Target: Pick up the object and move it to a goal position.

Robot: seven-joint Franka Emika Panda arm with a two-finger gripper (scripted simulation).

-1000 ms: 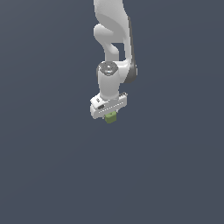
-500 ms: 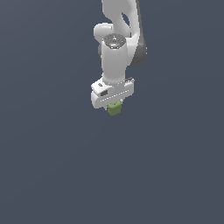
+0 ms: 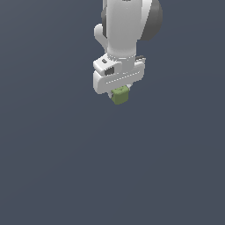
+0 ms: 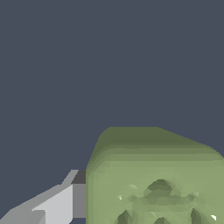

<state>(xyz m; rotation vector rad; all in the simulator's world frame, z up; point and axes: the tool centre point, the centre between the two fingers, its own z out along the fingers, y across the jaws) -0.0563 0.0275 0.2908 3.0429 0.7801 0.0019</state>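
The olive-green cube (image 3: 120, 95) hangs under my white gripper (image 3: 119, 93), held clear of the grey floor. The gripper is shut on it; only the cube's lower part shows below the hand. In the wrist view the cube (image 4: 153, 179) fills much of the picture, with an embossed mark on the near face. One grey-white finger (image 4: 52, 203) presses against its side; the other finger is out of that picture.
A plain dark grey floor (image 3: 57, 167) fills the scene. The white arm (image 3: 127, 26) rises out of the exterior view's top edge. No goal marker shows.
The arm with the cube has risen and come nearer the camera, drifting toward the exterior view's right. The grip on the cube has held.
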